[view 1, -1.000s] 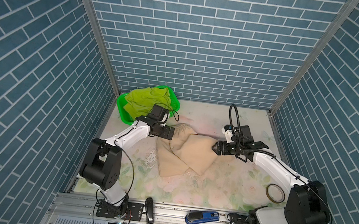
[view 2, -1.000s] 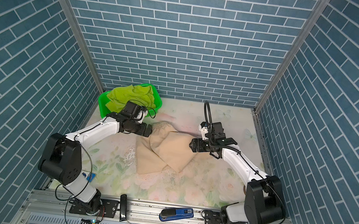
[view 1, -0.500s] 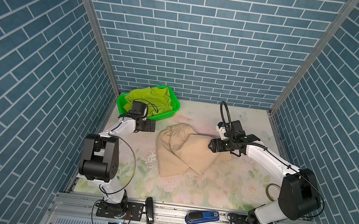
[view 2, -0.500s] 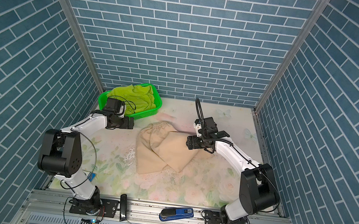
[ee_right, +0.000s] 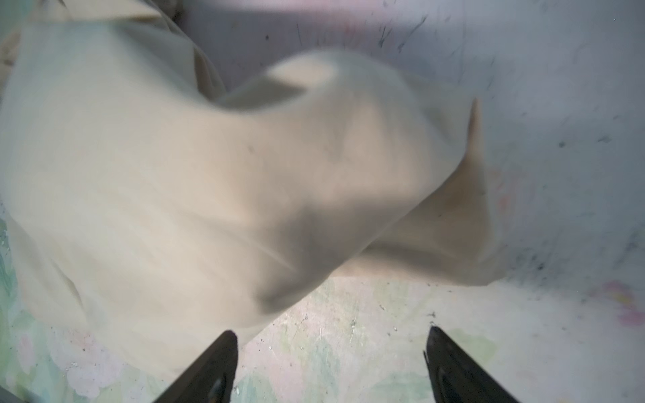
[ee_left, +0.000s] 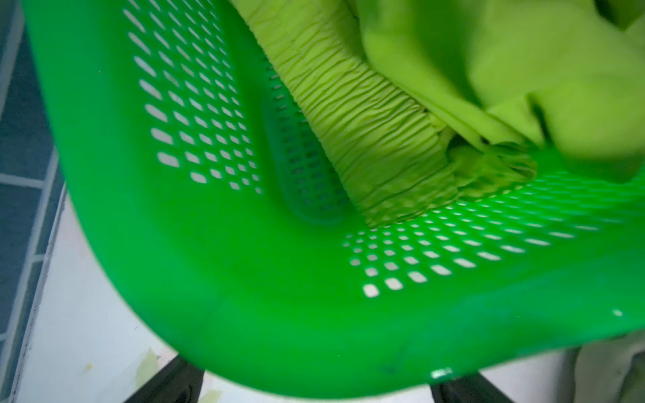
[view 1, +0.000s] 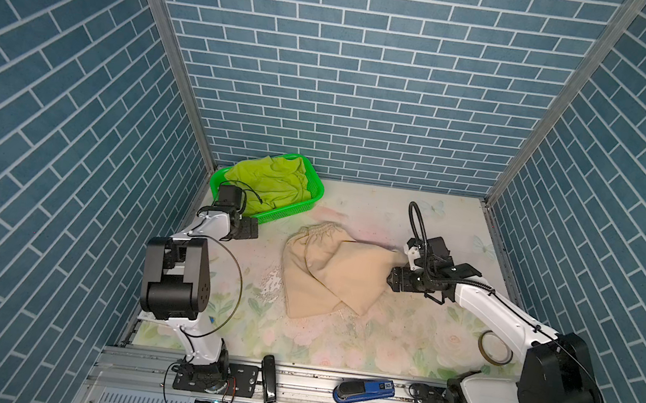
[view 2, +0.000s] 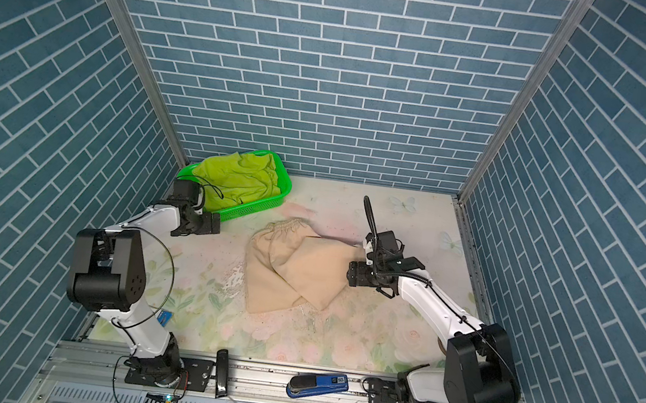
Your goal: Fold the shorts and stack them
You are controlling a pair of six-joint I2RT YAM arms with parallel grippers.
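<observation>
The beige shorts (view 1: 325,270) (view 2: 292,270) lie loosely folded mid-table, waistband toward the back. My right gripper (view 1: 390,280) (view 2: 350,276) sits low at their right edge. In the right wrist view it (ee_right: 331,345) is open over bare mat, and the beige cloth (ee_right: 174,174) reaches one fingertip (ee_right: 223,352). The lime green shorts (view 1: 269,179) (view 2: 238,177) (ee_left: 488,69) are crumpled in the green basket (view 1: 290,213) (view 2: 257,209). My left gripper (view 1: 253,229) (view 2: 216,223) (ee_left: 314,392) is open and empty just outside the basket's near corner (ee_left: 174,244).
A tape roll (view 1: 496,348) lies at the near right beside the right arm. On the front rail are a blue stapler (view 1: 365,385) and a black bar (view 1: 268,378). Brick-patterned walls close in the left, back and right sides.
My left gripper has pulled away from the beige shorts, leftward to the basket's near corner. My right gripper edged back toward the near right; the beige shorts stayed put.
</observation>
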